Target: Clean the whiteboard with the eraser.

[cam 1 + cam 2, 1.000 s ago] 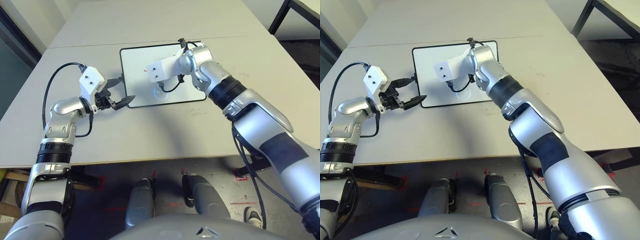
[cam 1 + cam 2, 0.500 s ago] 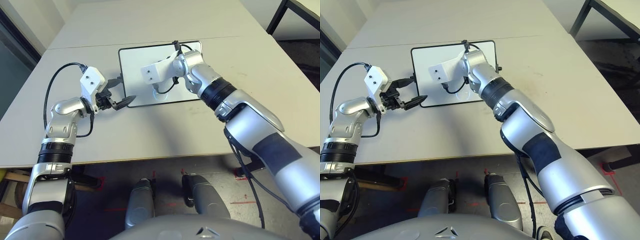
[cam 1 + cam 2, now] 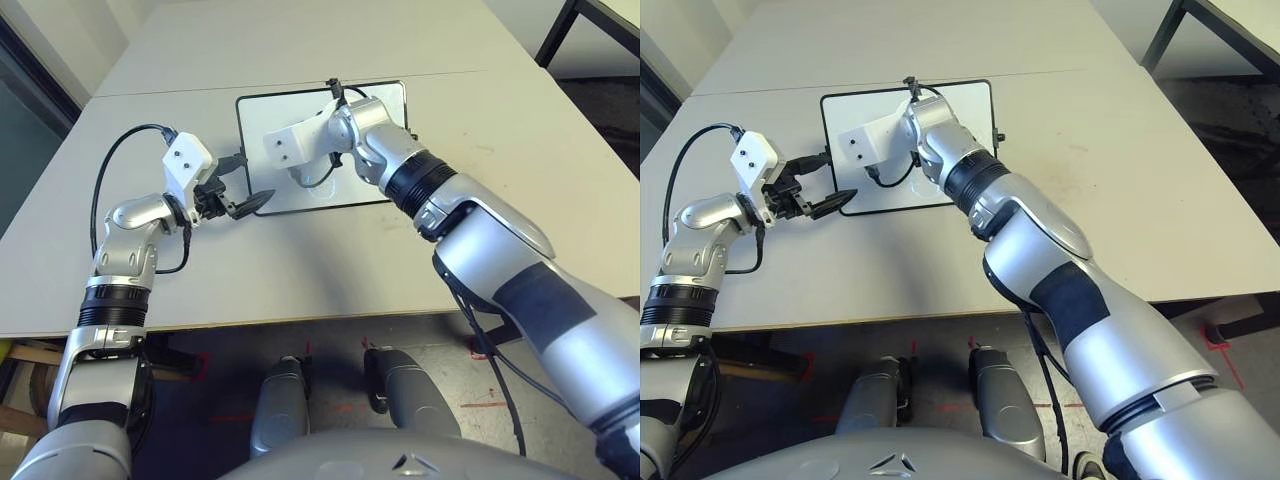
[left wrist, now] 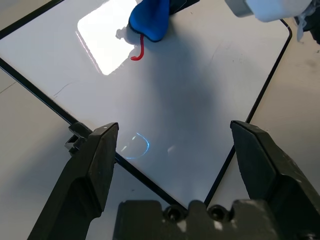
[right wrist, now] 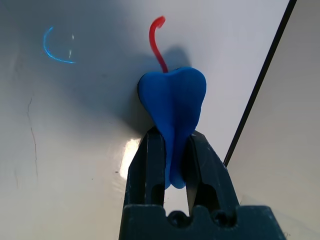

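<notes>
Right wrist view: eraser [image 5: 173, 117] pinched in right gripper [image 5: 172, 165], long axis along the fingers, tip above the board [image 5: 75, 125] at the foot of a red mark [image 5: 157, 42], centre of frame. Left gripper [image 4: 172, 170] spread wide, empty, over the board's edge. Contact face hidden.

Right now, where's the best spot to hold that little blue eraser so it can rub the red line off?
Probably at its narrow end, as the right gripper does now: its fingers pinch the eraser from both sides there. That leaves the wide lobed end free above the whiteboard, right at the red squiggle.
</notes>
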